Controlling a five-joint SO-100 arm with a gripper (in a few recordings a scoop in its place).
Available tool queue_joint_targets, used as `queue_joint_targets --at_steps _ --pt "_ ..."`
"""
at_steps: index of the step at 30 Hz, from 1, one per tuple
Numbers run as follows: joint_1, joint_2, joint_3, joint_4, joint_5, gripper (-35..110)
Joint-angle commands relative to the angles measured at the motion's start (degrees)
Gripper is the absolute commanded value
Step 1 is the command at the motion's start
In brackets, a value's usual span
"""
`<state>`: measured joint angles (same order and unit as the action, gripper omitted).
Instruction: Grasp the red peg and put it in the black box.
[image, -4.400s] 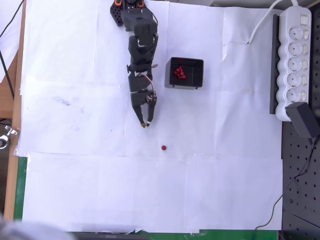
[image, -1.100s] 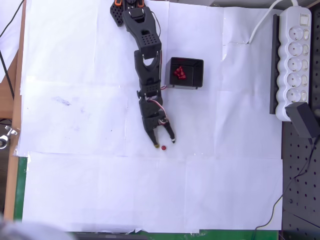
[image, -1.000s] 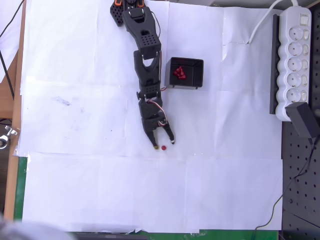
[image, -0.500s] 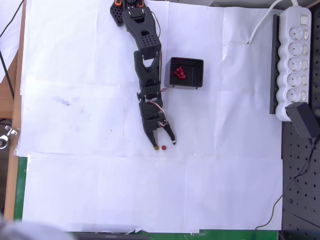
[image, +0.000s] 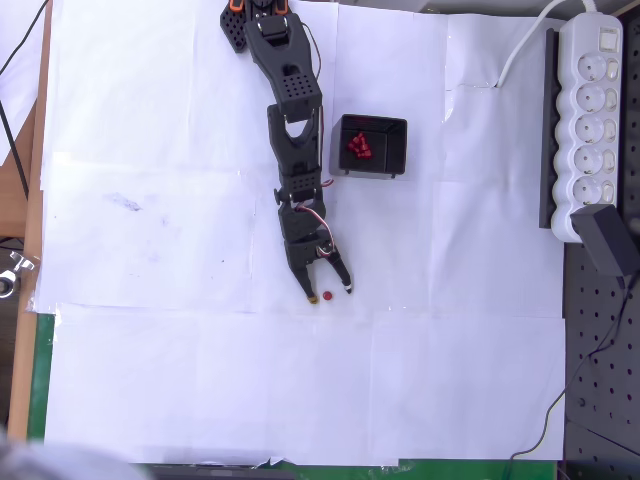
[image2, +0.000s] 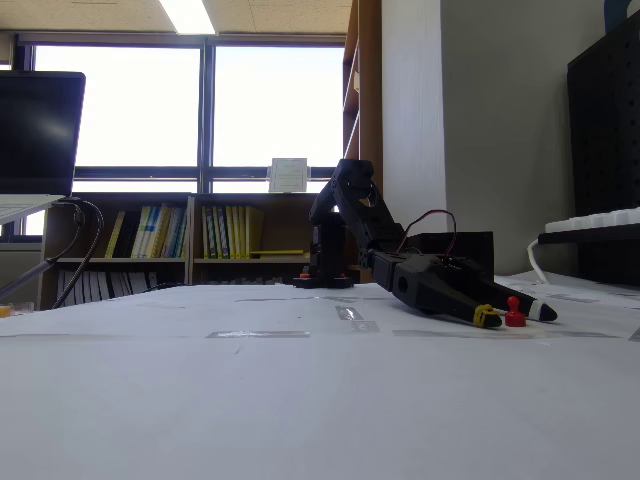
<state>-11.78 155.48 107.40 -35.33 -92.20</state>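
The black arm (image: 290, 130) extends from its base at the top edge of the white paper sheets (image: 150, 250) down toward the middle of the table in the overhead view. In the fixed view the arm (image2: 345, 215) reaches low and forward, with the gripper (image2: 512, 312) close to the table surface.

Gripper state: released. In the overhead view the gripper (image: 328, 293) has its 2 fingers spread in a V, tips pointing toward the lower edge of the picture. Nothing is clamped between them.

Red peg: the red peg (image: 327, 297) stands on the paper between the 2 fingertips, just at the mouth of the spread fingers. In the fixed view the red peg (image2: 515, 315) stands upright on the table, with a yellow-tipped finger (image2: 487, 316) just beside it on the left and a white-tipped finger (image2: 540, 311) just behind it on the right. Whether either finger touches the peg cannot be told.

Black box: the black box (image: 397, 150) sits on the paper to the right of the arm's mid section, well apart from the gripper. It holds a clump of red pegs (image: 359, 147).

A white power strip (image: 592, 120) lies along the right edge of the table, with a black adapter (image: 608, 243) at its lower end.
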Motion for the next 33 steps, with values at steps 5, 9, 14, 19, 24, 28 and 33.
queue_joint_targets --at_steps 5,9,14,19,24,28,33 --pt "-1.4 -0.6 1.1 0.4 0.5 12" --pt "-1.5 -0.7 1.1 0.4 0.4 8" --pt "-1.4 -0.6 1.0 0.4 0.2 4" --pt "-1.3 -0.6 0.9 0.4 -0.5 0" --pt "-0.8 -4.9 -1.4 4.2 -0.7 0" --pt "-0.2 -16.8 -1.2 25.0 3.3 0" --pt "0.8 -35.2 7.3 63.7 9.2 0"
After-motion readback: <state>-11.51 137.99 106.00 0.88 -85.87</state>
